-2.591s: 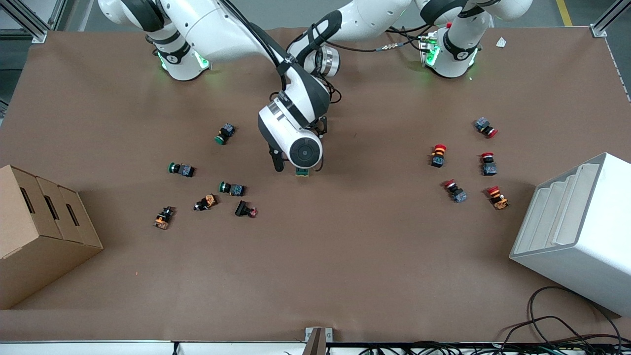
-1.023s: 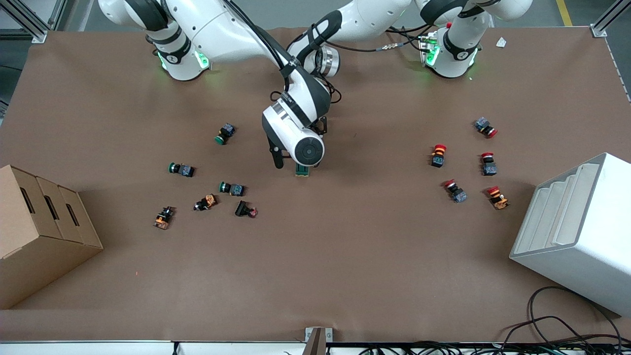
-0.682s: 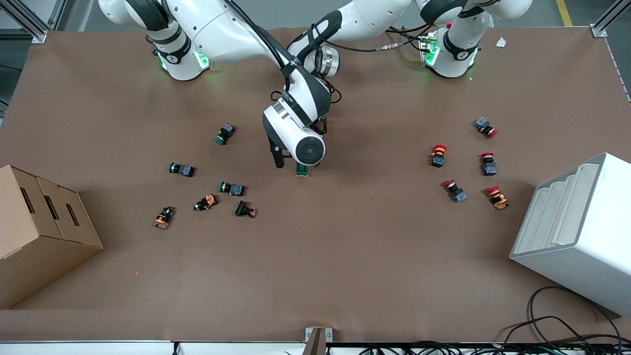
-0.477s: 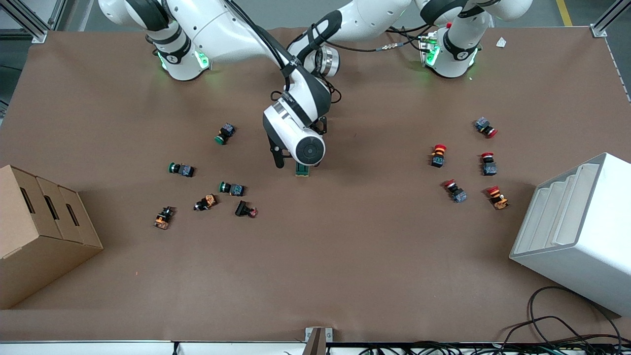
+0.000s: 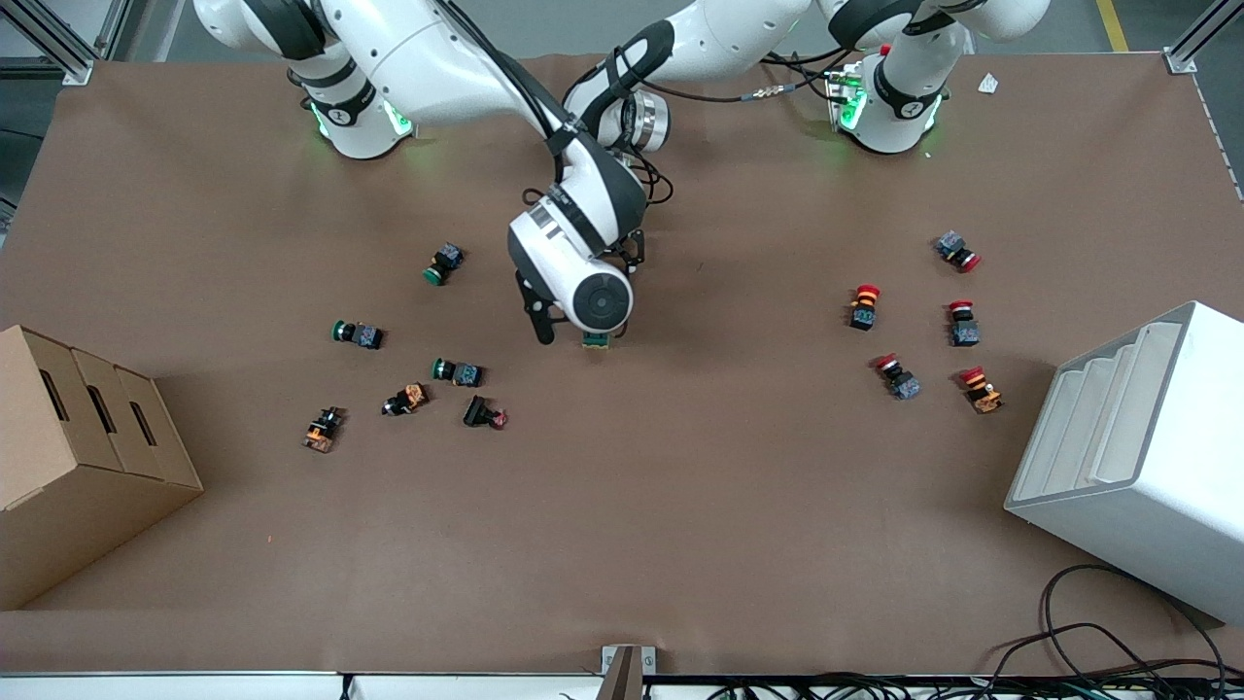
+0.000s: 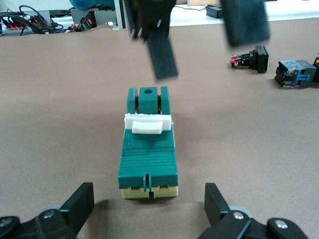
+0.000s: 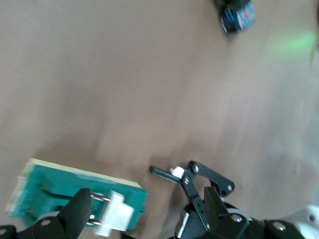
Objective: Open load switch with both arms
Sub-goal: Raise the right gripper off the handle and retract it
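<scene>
- Table [image 5: 680,544]: brown top, carrying everything below.
- White tiered bin [image 5: 1137,457]: sitting at the table's edge at the left arm's end, probably waiting as a drop-off.
- Cardboard box [image 5: 78,457]: sitting at the edge at the right arm's end.
- Right arm [image 5: 437,58]: reaching from its base to mid-table. The right gripper [image 6: 204,55] is hovering over the load switch's lever end with its fingers spread, apparently lining up to work the lever.
- Left arm [image 5: 739,34]: folding in toward mid-table. The left gripper [image 6: 148,194] is low at the table, fingers wide apart and touching nothing. It is facing the block's lever end, likely to brace the body. The front view is hiding it under the right arm's wrist.
- Load switch [image 6: 148,149]: lying flat at mid-table, dark green, white lever uppermost, ungripped.
- Green-capped push-buttons [image 5: 457,371]: lying scattered toward the right arm's end.
- Red-capped push-buttons [image 5: 865,304]: lying scattered toward the left arm's end.
</scene>
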### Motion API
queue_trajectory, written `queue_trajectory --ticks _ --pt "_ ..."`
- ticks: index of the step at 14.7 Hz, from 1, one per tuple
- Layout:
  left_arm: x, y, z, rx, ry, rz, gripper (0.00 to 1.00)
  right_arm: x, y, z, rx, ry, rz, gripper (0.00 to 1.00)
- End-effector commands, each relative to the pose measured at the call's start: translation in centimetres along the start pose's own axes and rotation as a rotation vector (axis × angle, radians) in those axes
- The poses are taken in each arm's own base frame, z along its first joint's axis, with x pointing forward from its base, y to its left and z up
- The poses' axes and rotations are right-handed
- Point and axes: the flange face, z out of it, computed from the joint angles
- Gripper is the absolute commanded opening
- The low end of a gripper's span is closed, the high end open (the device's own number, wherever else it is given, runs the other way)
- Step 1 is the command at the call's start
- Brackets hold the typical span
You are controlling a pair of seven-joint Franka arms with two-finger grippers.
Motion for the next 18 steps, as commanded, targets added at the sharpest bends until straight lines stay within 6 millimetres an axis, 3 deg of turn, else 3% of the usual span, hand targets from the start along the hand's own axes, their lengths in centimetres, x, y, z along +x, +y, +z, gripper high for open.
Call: queue_trajectory --ticks 1,4,7,10,12,13,16,18 --pt "-0.4 0.2 0.6 -0.001 0.007 0.035 0.98 5.3 1.0 -5.7 0.077 0.002 -0.095 1.0" --pt "1.1 0.8 0.0 0.009 0.002 0.057 0.97 12.8 2.8 -10.9 0.11 0.0 -0.292 1.0" --pt "4.8 1.3 -1.2 0.076 -0.034 0.03 0.97 21.2 5.7 -15.1 0.143 0.007 -0.505 1.0" --pt "10.4 2.8 -3.2 0.183 -0.15 0.003 0.97 29.7 9.6 -19.2 0.203 0.037 -0.739 1.0" --pt "14.6 3.4 -3.9 0.224 -0.209 -0.037 0.98 34.8 11.7 -20.7 0.239 0.058 -0.868 1.0" --pt "17.1 3.3 -3.4 0.252 -0.246 -0.072 0.98 37.6 12.9 -21.3 0.241 0.087 -0.935 1.0" --pt "25.3 4.4 -2.5 0.315 -0.442 -0.25 0.99 43.6 15.4 -21.9 0.219 0.162 -1.095 1.0" --pt "29.7 2.4 -0.4 0.35 -0.476 -0.289 0.99 46.9 16.9 -22.3 0.233 0.177 -1.165 1.0"
